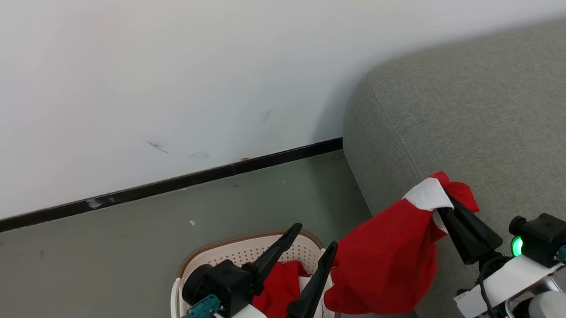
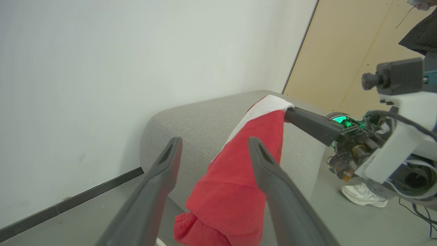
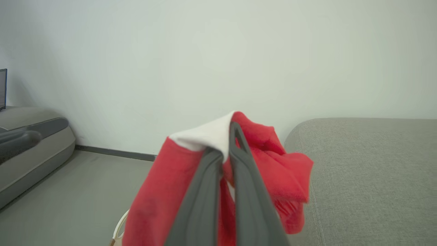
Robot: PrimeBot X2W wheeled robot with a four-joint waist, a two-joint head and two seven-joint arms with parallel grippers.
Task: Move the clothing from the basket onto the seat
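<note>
Right fingers (image 1: pixel 464 231) clenched on a red garment (image 1: pixel 392 265) dangling at the edge of the sofa (image 1: pixel 496 116). Left fingers (image 1: pixel 274 253) spread wide, empty, over the basket (image 1: pixel 230 255) beside the sofa, more clothing (image 1: pixel 281 289) inside.

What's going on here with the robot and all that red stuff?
The robot is moving laundry from a basket to a sofa. Its right gripper is shut on a red garment with a white panel, holding it up at the corner of the grey sofa; the fabric hangs free and is not yet laid on the seat. The left gripper is open and empty above the basket, where more red clothing lies.
</note>
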